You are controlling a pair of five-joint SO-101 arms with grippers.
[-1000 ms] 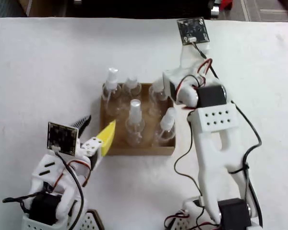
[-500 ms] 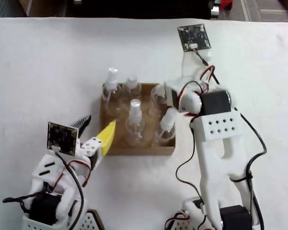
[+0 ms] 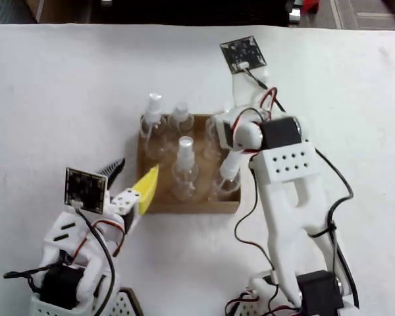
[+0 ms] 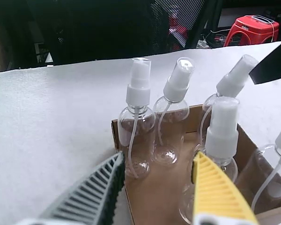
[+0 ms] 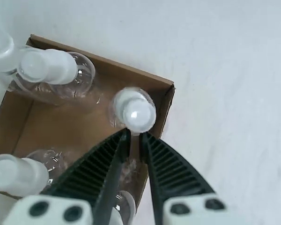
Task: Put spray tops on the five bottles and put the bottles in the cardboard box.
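Jaws of the left gripper stay spread at the near edge of the cardboard box; five bottles stand inside, spray tops on; beyond, the right gripper, pressed nearly together, now sits further left over the far-corner bottle

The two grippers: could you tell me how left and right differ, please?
The left gripper has one yellow and one grey finger; the right gripper has two black ones. The left is open; the right's fingers are almost together. The left sits at the cardboard box's edge; the right is over a corner bottle. Both have ribbed fingers.
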